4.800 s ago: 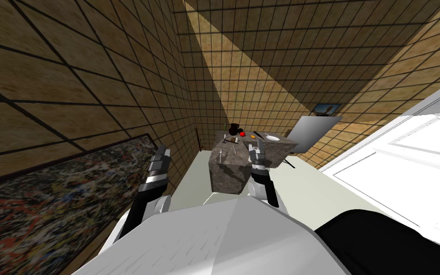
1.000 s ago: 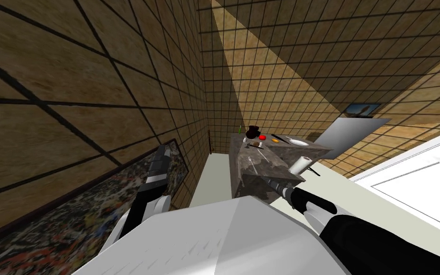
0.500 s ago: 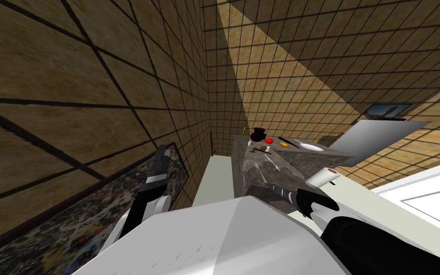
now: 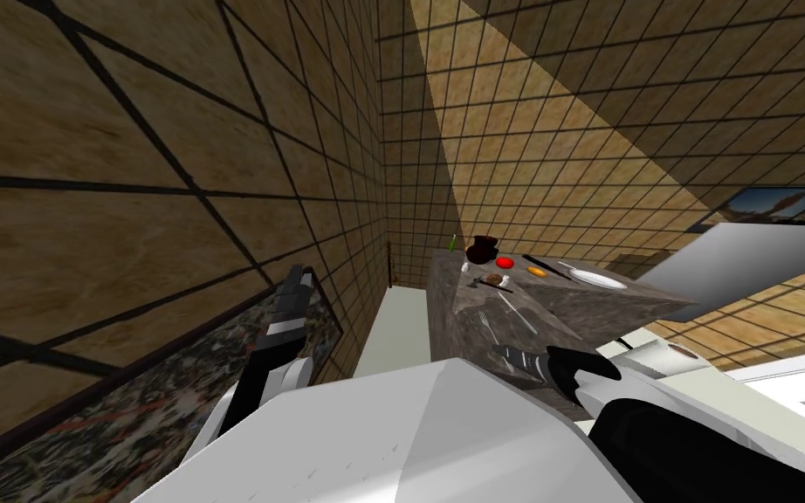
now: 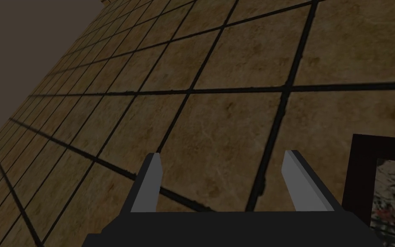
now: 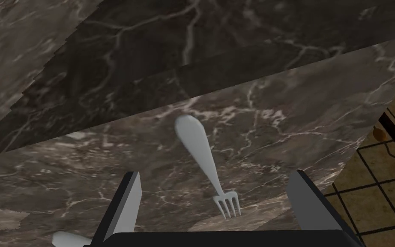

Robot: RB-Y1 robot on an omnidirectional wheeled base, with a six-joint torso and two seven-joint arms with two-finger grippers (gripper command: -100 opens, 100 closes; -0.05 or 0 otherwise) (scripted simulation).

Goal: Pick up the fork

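A light grey fork [image 6: 203, 158] lies flat on the dark marble counter [image 6: 278, 128], tines toward my right gripper [image 6: 215, 173]. That gripper hangs open just over it, a finger on either side of the handle, touching nothing. In the head view the fork [image 4: 484, 325] rests near the counter's near end, with my right gripper [image 4: 505, 354] just short of it. My left gripper [image 4: 299, 284] is open and raised beside the tiled wall at the left; its fingers [image 5: 151, 180] hold nothing.
Farther along the counter [image 4: 567, 301] stand a dark jug [image 4: 479, 250], a red item [image 4: 504, 262], an orange item [image 4: 535, 272] and a white plate [image 4: 599, 279]. Another grey utensil [image 4: 514, 310] lies beside the fork. A paper roll [image 4: 667, 354] is off the right edge.
I have closed in on the counter and the whole view has shifted. My right arm has dropped from in front of me to low over the counter's near end.
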